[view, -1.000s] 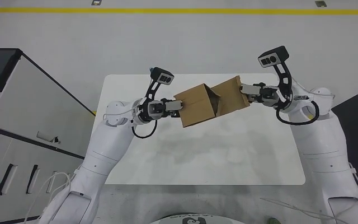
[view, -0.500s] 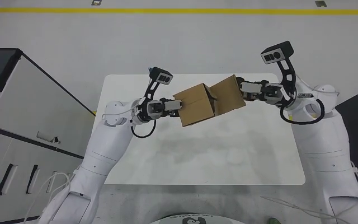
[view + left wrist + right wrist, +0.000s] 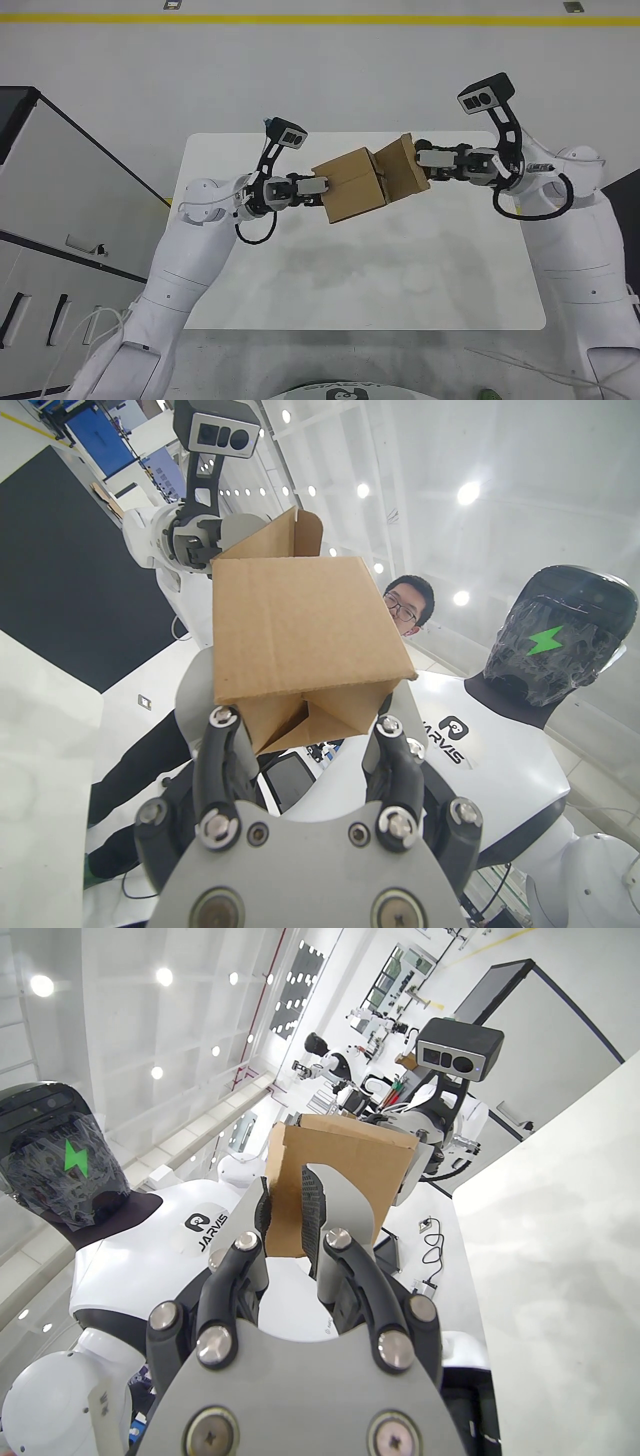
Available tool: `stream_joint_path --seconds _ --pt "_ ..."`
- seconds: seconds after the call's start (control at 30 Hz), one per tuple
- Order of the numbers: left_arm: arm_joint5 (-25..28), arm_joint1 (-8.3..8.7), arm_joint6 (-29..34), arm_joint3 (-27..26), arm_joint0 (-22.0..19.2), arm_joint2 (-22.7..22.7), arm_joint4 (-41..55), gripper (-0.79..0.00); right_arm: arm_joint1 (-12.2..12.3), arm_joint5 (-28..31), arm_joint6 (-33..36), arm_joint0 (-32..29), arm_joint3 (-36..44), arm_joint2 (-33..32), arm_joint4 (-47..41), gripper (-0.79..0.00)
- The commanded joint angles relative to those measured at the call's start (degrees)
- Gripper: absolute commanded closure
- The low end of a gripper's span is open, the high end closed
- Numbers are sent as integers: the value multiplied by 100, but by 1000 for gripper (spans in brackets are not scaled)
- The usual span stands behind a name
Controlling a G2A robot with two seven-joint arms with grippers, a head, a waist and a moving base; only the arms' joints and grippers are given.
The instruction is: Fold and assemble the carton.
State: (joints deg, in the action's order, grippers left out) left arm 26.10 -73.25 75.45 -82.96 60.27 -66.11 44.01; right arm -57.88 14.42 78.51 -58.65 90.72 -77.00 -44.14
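Both arms stretch toward each other, left gripper (image 3: 321, 187) clamped on the carton (image 3: 352, 186) and right gripper pushing against its flap.

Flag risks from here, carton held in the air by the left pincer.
1. The right pincer only pushes against a flap of the carton; further folding could slip or tear it.
2. The left pincer holds the other end above the table; a weak grip there might let the carton twist or drop.

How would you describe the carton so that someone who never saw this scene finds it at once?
Find the white table. Over its far half, the left gripper holds the carton by one end and the right gripper pushes on the flap at the other. It is the only brown cardboard thing there, half folded.
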Motion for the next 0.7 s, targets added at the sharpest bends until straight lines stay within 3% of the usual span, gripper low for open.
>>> stream_joint_path --seconds 0.0,0.67 --pt "-11 6 -35 -44 25 -6 -38 0 6 -32 24 15 10 0 81 -120" --pt "-197 105 -240 -305 111 -160 -543 0 13 -227 94 222 46 212 497 -65"
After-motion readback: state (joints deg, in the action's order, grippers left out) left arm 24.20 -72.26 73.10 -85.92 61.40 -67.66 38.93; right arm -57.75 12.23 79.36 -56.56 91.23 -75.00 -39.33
